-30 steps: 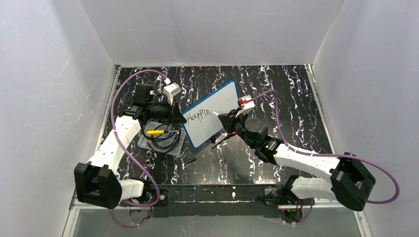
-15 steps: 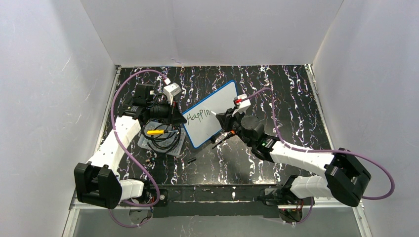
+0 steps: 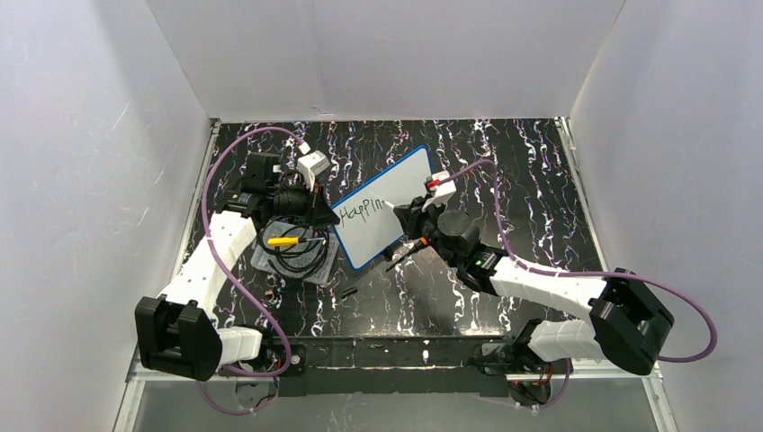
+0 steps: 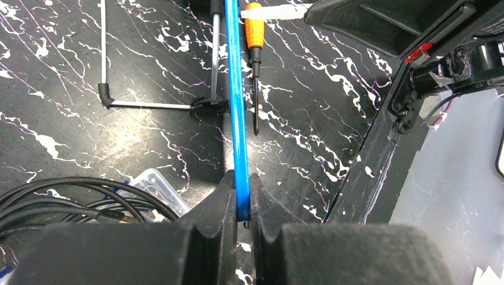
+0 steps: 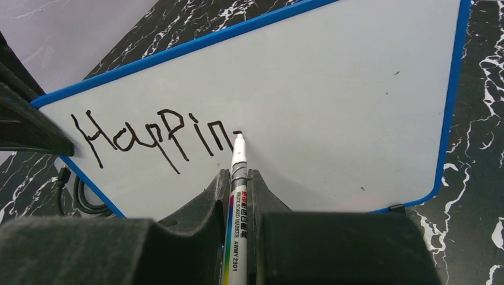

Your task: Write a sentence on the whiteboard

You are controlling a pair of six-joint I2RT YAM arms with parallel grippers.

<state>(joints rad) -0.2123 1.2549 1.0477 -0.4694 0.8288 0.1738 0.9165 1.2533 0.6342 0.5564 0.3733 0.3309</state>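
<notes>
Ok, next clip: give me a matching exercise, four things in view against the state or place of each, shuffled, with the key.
Things:
1. whiteboard
2. marker
3. writing
4. clear tray

States:
A. clamped between the right fingers, tip at the board
B. blue rim pinched between the left fingers
C. holds a coiled black cable
D. reads "Happin"

Pairs: 1-B, 2-A, 3-D, 4-C
</notes>
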